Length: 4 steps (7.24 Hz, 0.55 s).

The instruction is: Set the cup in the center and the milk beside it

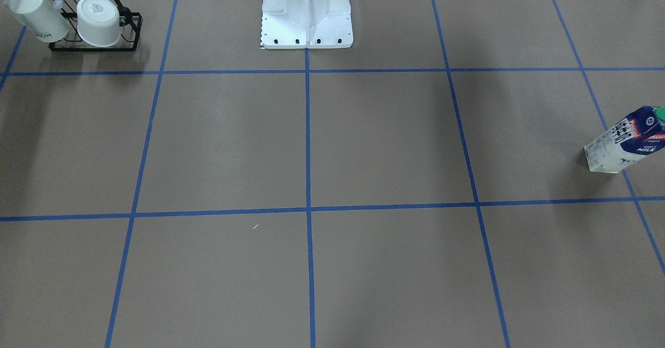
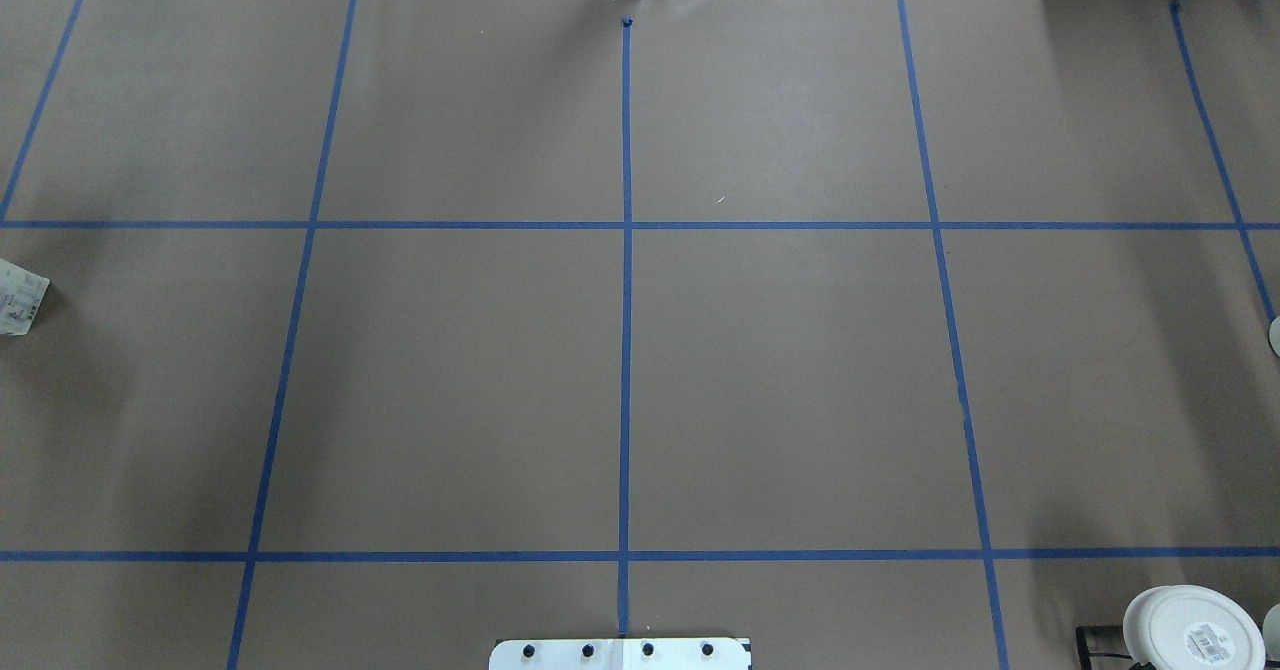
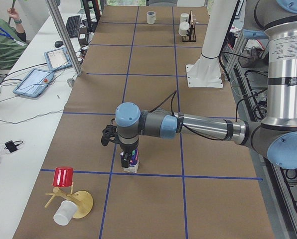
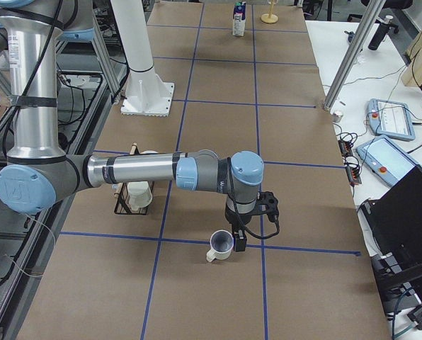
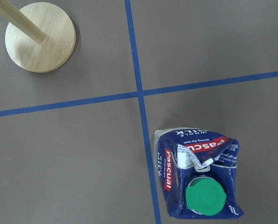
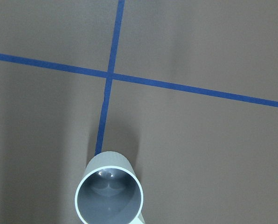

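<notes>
The milk [image 5: 199, 182], a blue-and-white carton with a green cap, stands upright at the table's end on my left; it also shows in the front view [image 1: 626, 140] and the left view [image 3: 130, 163]. My left gripper [image 3: 122, 149] hangs right over its top; I cannot tell if it is open or shut. The plain white cup [image 6: 109, 189] stands upright at the opposite end, beside a tape crossing. My right gripper [image 4: 239, 239] is above the cup [image 4: 220, 245]; its state cannot be told. The center [image 2: 627, 390] is bare brown paper.
A black wire rack [image 1: 96, 23] with two other white mugs stands near the robot's base [image 1: 306, 15] on my right side. A wooden mug tree [image 3: 71, 199] with a red cup and a white cup stands past the milk; its round base [image 5: 40, 36] shows in the left wrist view.
</notes>
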Motion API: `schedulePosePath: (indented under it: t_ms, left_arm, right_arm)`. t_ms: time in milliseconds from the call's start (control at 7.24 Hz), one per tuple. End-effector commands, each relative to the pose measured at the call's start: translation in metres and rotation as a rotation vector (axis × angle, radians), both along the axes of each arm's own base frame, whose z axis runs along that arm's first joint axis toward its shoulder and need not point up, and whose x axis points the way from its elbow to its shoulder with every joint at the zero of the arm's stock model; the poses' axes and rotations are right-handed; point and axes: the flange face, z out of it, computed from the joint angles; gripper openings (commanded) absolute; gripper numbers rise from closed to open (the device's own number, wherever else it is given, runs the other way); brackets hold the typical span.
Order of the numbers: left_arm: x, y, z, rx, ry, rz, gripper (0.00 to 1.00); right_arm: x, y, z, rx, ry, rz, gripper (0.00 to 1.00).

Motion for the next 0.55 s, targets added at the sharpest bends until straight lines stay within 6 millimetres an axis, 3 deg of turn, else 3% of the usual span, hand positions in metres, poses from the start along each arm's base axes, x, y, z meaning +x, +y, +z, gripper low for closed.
schedulePosePath:
  t_ms: [0, 276, 415]
  left_arm:
    - [0.001, -0.001, -0.005, 0.003, 0.001, -0.002, 0.99]
    - [0.001, -0.001, -0.019, 0.036, 0.001, 0.001, 0.99]
    - [0.001, 0.0, -0.036, 0.076, 0.0, 0.002, 0.99]
  right_arm:
    - [0.0, 0.0, 0.0, 0.0, -0.002, 0.0, 1.0]
    - [0.0, -0.001, -0.008, 0.025, -0.004, -0.001, 1.0]
    - [0.001, 0.001, -0.017, 0.05, 0.002, 0.0, 1.0]
